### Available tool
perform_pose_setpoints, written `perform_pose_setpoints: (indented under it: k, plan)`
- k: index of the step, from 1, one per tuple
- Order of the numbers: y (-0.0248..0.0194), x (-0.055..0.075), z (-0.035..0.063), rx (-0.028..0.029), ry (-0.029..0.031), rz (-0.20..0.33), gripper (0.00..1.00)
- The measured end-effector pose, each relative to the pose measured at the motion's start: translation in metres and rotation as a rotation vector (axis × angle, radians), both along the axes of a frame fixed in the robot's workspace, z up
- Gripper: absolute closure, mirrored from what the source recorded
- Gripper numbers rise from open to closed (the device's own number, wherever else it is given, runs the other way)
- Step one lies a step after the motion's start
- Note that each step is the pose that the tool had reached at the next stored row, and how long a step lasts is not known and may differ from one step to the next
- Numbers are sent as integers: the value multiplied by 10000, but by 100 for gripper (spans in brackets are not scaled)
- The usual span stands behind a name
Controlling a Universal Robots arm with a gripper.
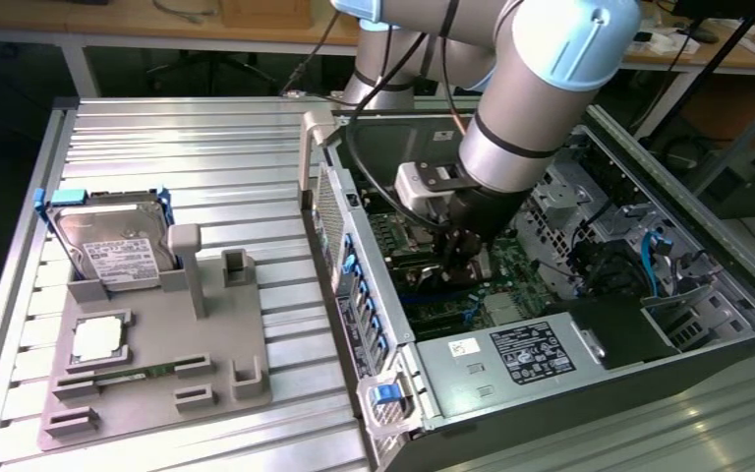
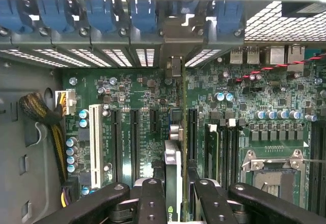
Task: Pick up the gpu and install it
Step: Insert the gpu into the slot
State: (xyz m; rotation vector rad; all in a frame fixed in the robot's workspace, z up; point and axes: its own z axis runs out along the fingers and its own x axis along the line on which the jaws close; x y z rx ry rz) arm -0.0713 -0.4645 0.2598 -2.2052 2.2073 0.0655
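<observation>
Silver arm w/ blue joint caps, black cable; black fingers

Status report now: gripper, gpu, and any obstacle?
Gripper shut on gpu, inside computer case. Card edge-on above motherboard slots. No obstacle seen.

A ribbed metal bench carries everything. On it, at the exterior view's left, lies a grey holder tray; at the right, the open computer case.
</observation>
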Motion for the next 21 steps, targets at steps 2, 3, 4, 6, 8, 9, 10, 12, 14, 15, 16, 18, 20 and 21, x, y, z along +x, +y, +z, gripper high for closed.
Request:
perform_pose_setpoints:
  k: [2,3,4,6,8,9,10,12,14,15,16,18,20,21]
  plan:
    - [0,-1,-2,2,0,1,73]
    - [-2,-1,-3,3,0,1,73]
    - [-3,-2,-3,4,0,0,73]
    - [-5,-2,0,5,7,-1,73]
    - [-6,-2,10,14,4,-1,73]
    - [-6,-1,19,12,4,0,73]
    - [-7,-1,31,11,3,0,73]
    - [-8,-2,51,7,5,0,73]
    - [-8,-1,59,7,5,0,73]
    - [-10,-2,59,7,6,0,73]
    - [-14,-2,60,5,6,0,73]
    - [-28,-1,60,5,7,1,73]
    - [-42,-2,60,5,7,-1,73]
    - [-50,-2,60,5,6,0,73]
